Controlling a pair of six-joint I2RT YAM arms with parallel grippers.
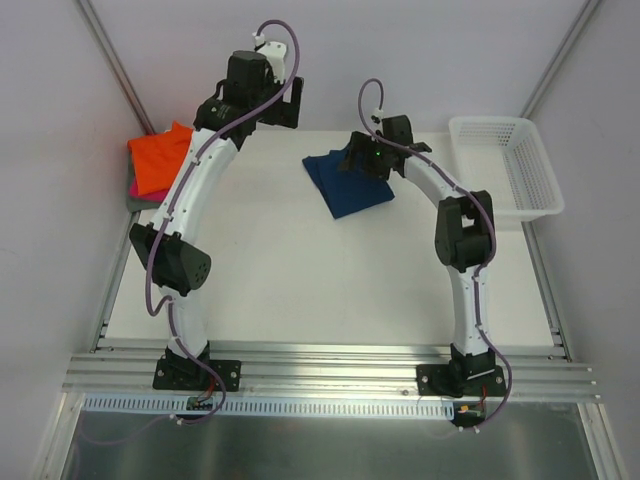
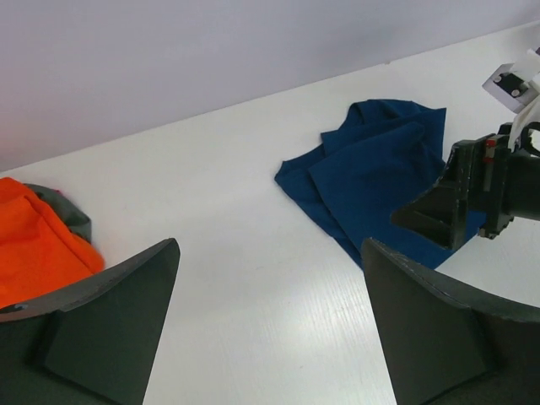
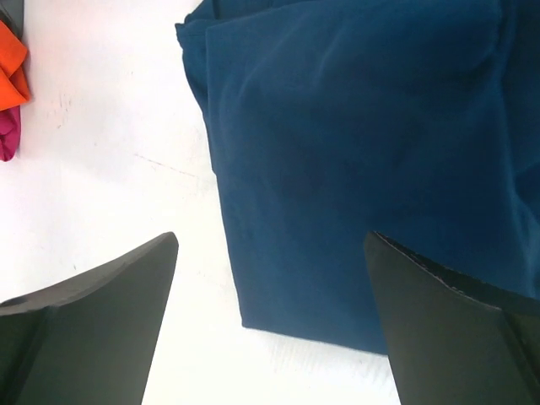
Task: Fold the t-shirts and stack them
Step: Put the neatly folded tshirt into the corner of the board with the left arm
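Note:
A navy blue t-shirt (image 1: 345, 188) lies folded on the white table, its print hidden. It also shows in the left wrist view (image 2: 375, 181) and fills the right wrist view (image 3: 354, 143). A stack of folded tees sits at the far left: orange (image 1: 160, 160) on top, pink (image 1: 134, 187) and grey (image 1: 133, 204) under it. My right gripper (image 1: 356, 160) hovers open over the navy shirt's far right part, its jaws (image 3: 270, 245) wide and empty. My left gripper (image 1: 287, 104) is raised at the back between stack and navy shirt, open and empty (image 2: 270, 253).
A white plastic lattice basket (image 1: 505, 165) stands at the far right of the table. Grey walls close in behind and at both sides. The right gripper's black body (image 2: 472, 198) shows in the left wrist view beside the navy shirt.

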